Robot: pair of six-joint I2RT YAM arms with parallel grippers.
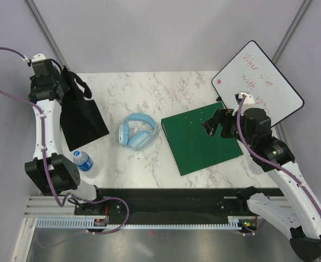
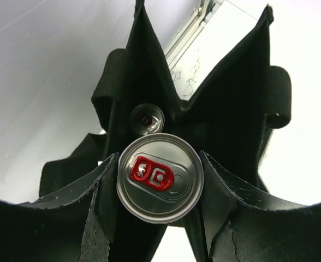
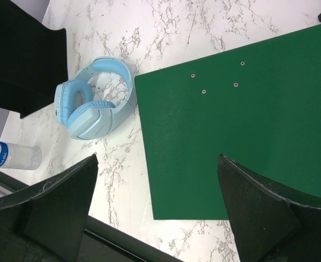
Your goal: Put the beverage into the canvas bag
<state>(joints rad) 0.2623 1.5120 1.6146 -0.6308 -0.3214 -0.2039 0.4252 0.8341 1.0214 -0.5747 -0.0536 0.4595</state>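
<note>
the left tool (image 2: 159, 183) pinches a silver can (image 2: 166, 164) by its sides at the mouth of the black bag (image 2: 231, 120), with a second can (image 2: 146, 119) showing deeper just beyond it. i judge the placing step is in hand, and the next move calls for lowering the can past the floppy cloth before letting go. the right tool (image 3: 158, 169) is spread wide, holding nothing, above a green board (image 3: 248, 109); only the left wrist view shows the cans, while the top view hides them but shows a water bottle (image 1: 83, 161) on the counter (image 1: 149, 93), well back from the left tool toward its arm's base.

Left end effector (image 2: 159, 180) clamped, right end effector (image 3: 158, 164) agape.
</note>
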